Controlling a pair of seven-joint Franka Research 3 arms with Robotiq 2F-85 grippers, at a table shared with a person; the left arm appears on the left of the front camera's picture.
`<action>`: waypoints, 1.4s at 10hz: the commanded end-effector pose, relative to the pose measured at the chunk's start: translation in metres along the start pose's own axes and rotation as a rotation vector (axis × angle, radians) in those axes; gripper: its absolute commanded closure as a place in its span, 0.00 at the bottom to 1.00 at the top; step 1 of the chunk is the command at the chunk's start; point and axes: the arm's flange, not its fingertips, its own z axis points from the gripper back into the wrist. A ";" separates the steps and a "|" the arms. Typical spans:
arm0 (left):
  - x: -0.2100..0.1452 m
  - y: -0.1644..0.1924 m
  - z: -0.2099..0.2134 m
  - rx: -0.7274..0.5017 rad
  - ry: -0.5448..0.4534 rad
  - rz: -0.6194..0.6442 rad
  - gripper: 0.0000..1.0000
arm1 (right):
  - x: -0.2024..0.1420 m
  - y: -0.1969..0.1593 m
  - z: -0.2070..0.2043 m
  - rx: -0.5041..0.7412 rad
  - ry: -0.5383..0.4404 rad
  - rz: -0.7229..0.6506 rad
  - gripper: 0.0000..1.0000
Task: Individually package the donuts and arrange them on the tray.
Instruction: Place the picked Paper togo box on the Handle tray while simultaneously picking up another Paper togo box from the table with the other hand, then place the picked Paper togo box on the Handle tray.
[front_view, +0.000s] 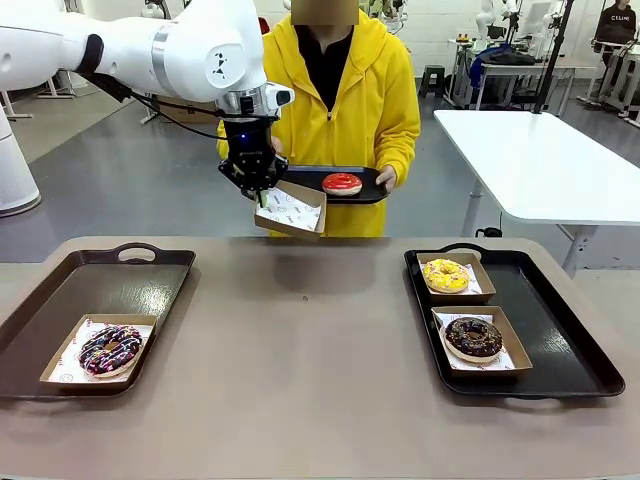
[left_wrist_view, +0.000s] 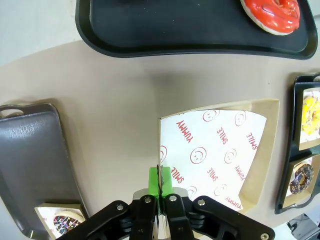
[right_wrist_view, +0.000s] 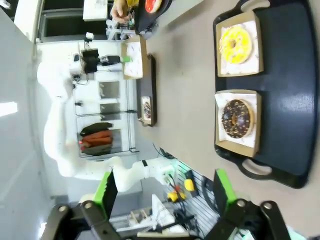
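Left gripper (front_view: 262, 190) clenched on rim of empty paper-lined box (front_view: 291, 211), upper centre of frame, held just below person's tray (front_view: 372, 187) carrying red-glazed donut (front_view: 342, 184) (soft, glaze likely smears; support from beneath). Right gripper (right_wrist_view: 165, 192) released, holding nothing

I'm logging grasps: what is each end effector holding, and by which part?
The left end effector pinches an empty paper-lined box by its edge. The right end effector is open, holding nothing.
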 end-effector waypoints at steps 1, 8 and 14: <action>0.005 -0.006 -0.004 0.021 -0.030 0.046 1.00 | -0.010 -0.028 -0.002 0.076 -0.028 -0.007 0.00; 0.002 -0.001 -0.003 -0.002 -0.001 0.012 1.00 | -0.019 -0.055 -0.004 0.059 -0.014 -0.069 0.00; 0.002 -0.001 -0.003 -0.002 -0.001 0.012 1.00 | -0.019 -0.055 -0.004 0.059 -0.014 -0.069 0.00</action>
